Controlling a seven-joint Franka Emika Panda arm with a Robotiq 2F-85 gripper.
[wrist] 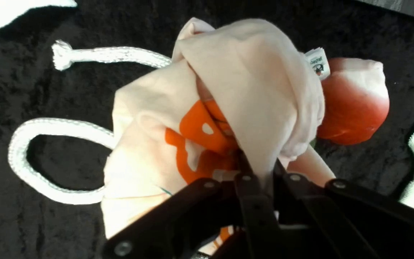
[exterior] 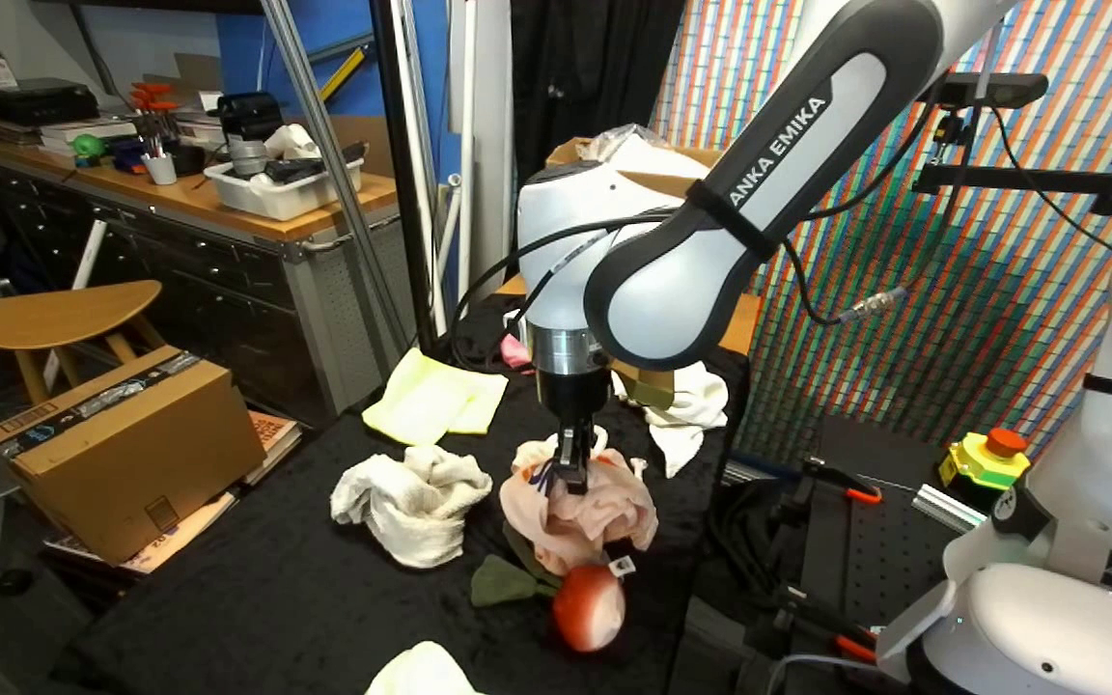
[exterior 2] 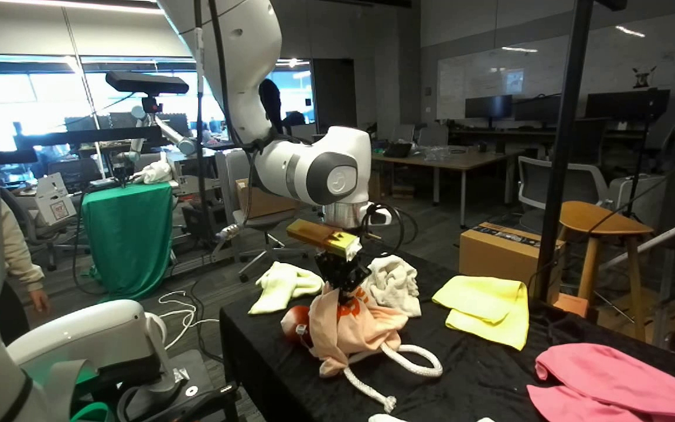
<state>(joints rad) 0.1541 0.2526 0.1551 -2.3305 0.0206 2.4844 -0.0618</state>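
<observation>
My gripper [wrist: 261, 160] is shut on a gathered fold of a pale pink cloth bag [wrist: 146, 154] with orange print. The fold runs up between the two fingers in the wrist view. Below the gripper [exterior: 571, 478], the crumpled bag [exterior: 614, 516] rests on the black-covered table [exterior: 257, 618]. Its thick white rope [exterior 2: 425, 357] lies looped, with a knotted end. Touching or very close to the bag is a red and white stuffed toy [exterior: 589, 608] with green leaf-like parts [exterior: 500, 582] and a small white tag [wrist: 317, 64]. The fingertips are hidden in the cloth.
Around the bag lie a crumpled off-white cloth [exterior: 416, 502], a yellow cloth [exterior 2: 490, 305], a pale yellow cloth [exterior 2: 285, 287] and a pink cloth [exterior 2: 619, 375]. A white cloth [exterior: 691, 410] sits behind the gripper. Beyond the table stands a cardboard box [exterior: 146, 454].
</observation>
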